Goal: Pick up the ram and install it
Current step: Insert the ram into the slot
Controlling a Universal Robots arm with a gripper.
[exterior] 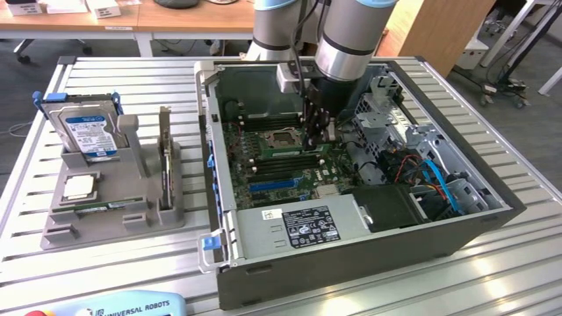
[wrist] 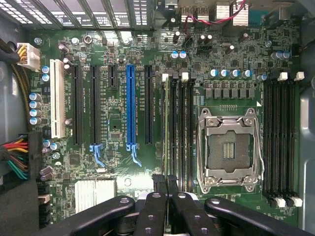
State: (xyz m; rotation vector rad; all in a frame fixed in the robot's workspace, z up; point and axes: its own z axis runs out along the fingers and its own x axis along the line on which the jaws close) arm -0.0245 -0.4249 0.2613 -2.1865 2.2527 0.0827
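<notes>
- Nearest, at the near edge of the slatted table [exterior: 509, 263], lies one blue teach pendant [exterior: 123, 307]
- Just behind it stands one open computer case [exterior: 351, 270], with one power supply [exterior: 299, 227] against its near wall
- Toward the table's edge on the exterior view's left sits one grey fixture [exterior: 114, 227]
- It carries one processor chip [exterior: 79, 186], one hard drive [exterior: 86, 131] standing at its far end and one upright expansion card [exterior: 164, 148]
- A dark green strip [exterior: 99, 208] lies in the fixture's near groove; I cannot tell whether that is a second stick
- Deeper in the case, on the motherboard [wrist: 113, 128], one empty processor socket [wrist: 230, 150] sits between two banks of memory slots, four a side as far as I can count
- The ram [wrist: 166, 123] is held on edge in the air above one bank; the slots look bare
- The gripper [wrist: 165, 183] has its fingers pressed together, pinching the ram's upper edge from above
- By my reading the pick-up is done and the stick is still above the slots; it is not yet pushed in or released
- Farthest, one arm [exterior: 347, 33] stands over the case's far half
</notes>
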